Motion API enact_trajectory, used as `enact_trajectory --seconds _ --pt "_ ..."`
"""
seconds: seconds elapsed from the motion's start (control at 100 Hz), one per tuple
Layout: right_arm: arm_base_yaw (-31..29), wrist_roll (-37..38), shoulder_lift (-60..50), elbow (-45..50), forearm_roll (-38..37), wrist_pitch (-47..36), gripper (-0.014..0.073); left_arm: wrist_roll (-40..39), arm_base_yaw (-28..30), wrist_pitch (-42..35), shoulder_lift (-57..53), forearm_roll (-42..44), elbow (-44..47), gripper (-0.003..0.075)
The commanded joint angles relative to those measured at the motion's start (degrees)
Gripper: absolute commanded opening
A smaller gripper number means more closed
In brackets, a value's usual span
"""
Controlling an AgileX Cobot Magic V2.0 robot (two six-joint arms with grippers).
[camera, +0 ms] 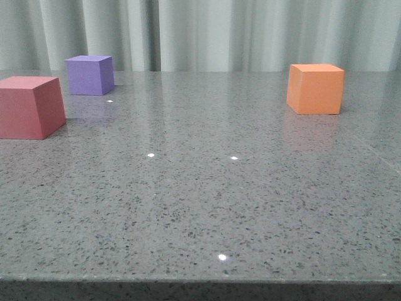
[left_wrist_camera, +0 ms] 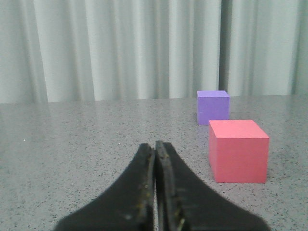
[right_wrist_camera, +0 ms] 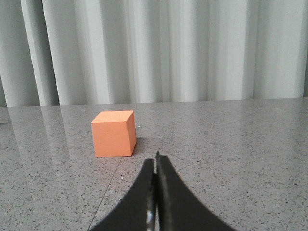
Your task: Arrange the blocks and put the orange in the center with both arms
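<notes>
Matte orange cube point(camera: 315, 88): upper right of front view, untouched on the grey speckled tabletop point(camera: 200, 207). Right end effector point(right_wrist_camera: 155, 166): closed, empty; open it wide before approaching squarely. Left end effector point(left_wrist_camera: 155, 154): closed, empty, near matte red-pink cube point(left_wrist_camera: 238, 150) and matte purple cube point(left_wrist_camera: 212, 107).

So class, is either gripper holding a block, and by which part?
Nothing is held. The left gripper and right gripper are shut and empty, apart from every block.

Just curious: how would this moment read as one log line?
left hand shut, empty | right hand shut, empty | orange cube right | red cube, purple cube left
</notes>
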Motion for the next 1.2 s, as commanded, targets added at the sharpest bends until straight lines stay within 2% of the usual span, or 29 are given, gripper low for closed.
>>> enact_trajectory --seconds 0.0,0.3,0.43,0.69,0.95,1.07,1.19 --pt "-0.42 -0.63 -1.14 -1.08 0.00 -4.72 -0.0069 -0.49 -0.06 -4.39 -2.04 -0.45 2.50 -0.0020" --pt "-0.42 -0.63 -1.14 -1.59 0.30 -5.50 -0.0069 -0.49 -0.06 -4.39 -2.04 -0.45 2.50 -0.0020" --pt "-0.42 -0.63 -0.79 -5.14 2.47 -2.66 -0.0069 -0.49 -0.06 -4.39 -2.04 -0.45 2.50 -0.0020" --pt "-0.42 -0.63 8.51 -22.41 2.59 14.26 -0.0069 -0.49 -0.06 -4.39 -2.04 -0.45 2.50 -0.0020" --pt "-0.42 -0.63 26.28 -43.63 2.59 41.13 -0.0069 -0.49 -0.06 -4.39 -2.04 -0.45 2.50 -0.0020" --pt "-0.42 -0.63 33.97 -50.76 4.02 48.08 -0.0069 -0.49 -0.06 -4.39 -2.04 -0.45 2.50 -0.0020" --pt "-0.42 -0.63 39.22 -54.03 6.18 49.04 -0.0069 -0.49 -0.06 -4.39 -2.04 -0.45 2.50 -0.0020"
